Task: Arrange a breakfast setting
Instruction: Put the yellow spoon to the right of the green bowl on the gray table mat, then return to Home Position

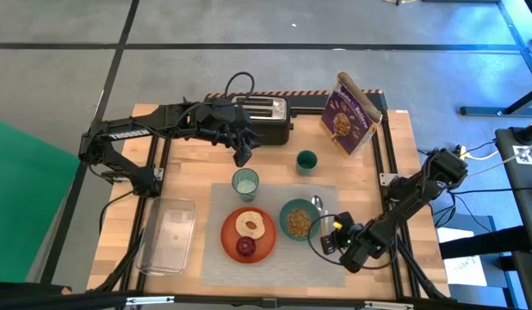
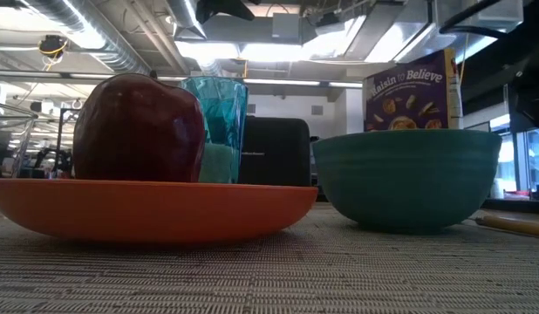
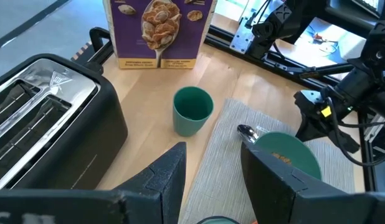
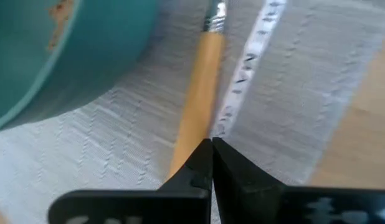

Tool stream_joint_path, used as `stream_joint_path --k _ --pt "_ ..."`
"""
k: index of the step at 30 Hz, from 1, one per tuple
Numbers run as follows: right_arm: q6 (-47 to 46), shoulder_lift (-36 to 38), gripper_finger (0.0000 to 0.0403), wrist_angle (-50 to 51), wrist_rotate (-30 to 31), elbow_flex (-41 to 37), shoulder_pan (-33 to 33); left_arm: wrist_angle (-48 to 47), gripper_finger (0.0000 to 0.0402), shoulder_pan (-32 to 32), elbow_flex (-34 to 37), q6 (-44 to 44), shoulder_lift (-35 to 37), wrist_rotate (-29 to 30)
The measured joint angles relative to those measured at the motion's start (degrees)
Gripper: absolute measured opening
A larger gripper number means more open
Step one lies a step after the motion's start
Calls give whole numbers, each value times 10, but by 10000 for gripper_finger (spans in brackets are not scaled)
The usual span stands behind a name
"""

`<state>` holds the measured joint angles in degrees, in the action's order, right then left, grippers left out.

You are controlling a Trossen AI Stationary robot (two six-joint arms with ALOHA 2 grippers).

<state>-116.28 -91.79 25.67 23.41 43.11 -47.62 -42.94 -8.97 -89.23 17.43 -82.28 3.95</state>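
Placemat, spoon just beyond closed right gripper

Grey tiled floor surrounds the wooden table; ceiling ducts overhead.

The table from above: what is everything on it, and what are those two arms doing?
Placemat: one, grey, front middle of the table.
Plate: one, orange, on the placemat.
Bagel half: one, tan, on the plate.
Apple: one, dark red, on the plate beside the bagel.
Bowl: one, teal, with cereal, right of the plate.
Spoon: one, orange handle, right of the bowl.
Tumbler: one, bluish clear, behind the plate.
Cup: one, dark green, behind the placemat.
Toaster: one, black, back middle.
Cereal box: one, purple, back right.
Clear container: one, front left.
Left gripper: open, above the tumbler.
Right gripper: shut, by the spoon handle.
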Motion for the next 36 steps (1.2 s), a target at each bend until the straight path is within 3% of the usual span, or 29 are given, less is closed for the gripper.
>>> stream_joint_path --k 9,15,18,21,24,26,29,32,36 --pt "32 2 1 -44 -3 1 0 1 147 0 0 0 0 -3" --pt "46 59 1 153 18 71 -8 20 147 -4 0 -11 22 -38" --pt "123 113 1 273 47 123 -7 63 146 -23 0 -20 56 -95" --pt "224 172 1 338 135 159 4 92 139 -33 0 -44 89 -95" --pt "329 228 1 330 206 172 39 125 128 -33 0 -58 115 -65" --pt "428 263 1 280 215 172 79 158 125 -28 0 -47 127 -47" --pt "633 294 1 153 161 172 157 188 124 -21 -1 -47 136 -45" --pt "831 306 0 -8 20 172 244 190 124 -15 -1 -59 130 -47" --pt "961 315 0 -165 -131 172 333 206 118 -7 0 -48 114 -44"
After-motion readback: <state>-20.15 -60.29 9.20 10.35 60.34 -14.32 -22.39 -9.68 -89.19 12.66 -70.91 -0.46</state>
